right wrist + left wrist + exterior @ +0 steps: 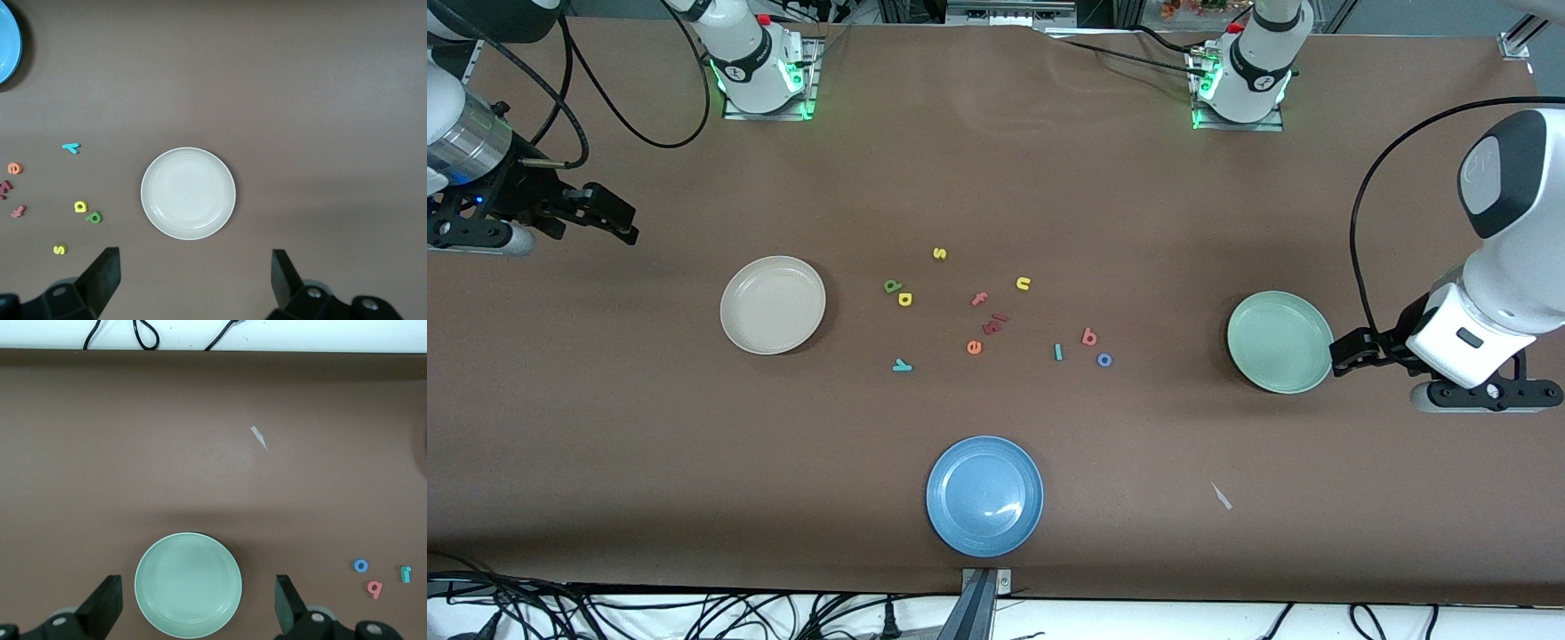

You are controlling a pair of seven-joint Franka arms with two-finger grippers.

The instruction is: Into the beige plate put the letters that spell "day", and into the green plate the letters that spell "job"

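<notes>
Fingers of right gripper [627, 222], frame's upper left, spread wide, empty. Beige plate [773, 305] mid-left; "day" letters [899, 293] and "job" letters [1089, 347] centre; green plate [1280, 341] right. Left gripper [1343, 354], plate's right rim, wide apart, empty.

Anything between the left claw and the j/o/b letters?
Only the green plate: it lies between the open left claw and the teal j, pink b and blue o. It is low, so probably passable from above. The open right claw waits.
</notes>
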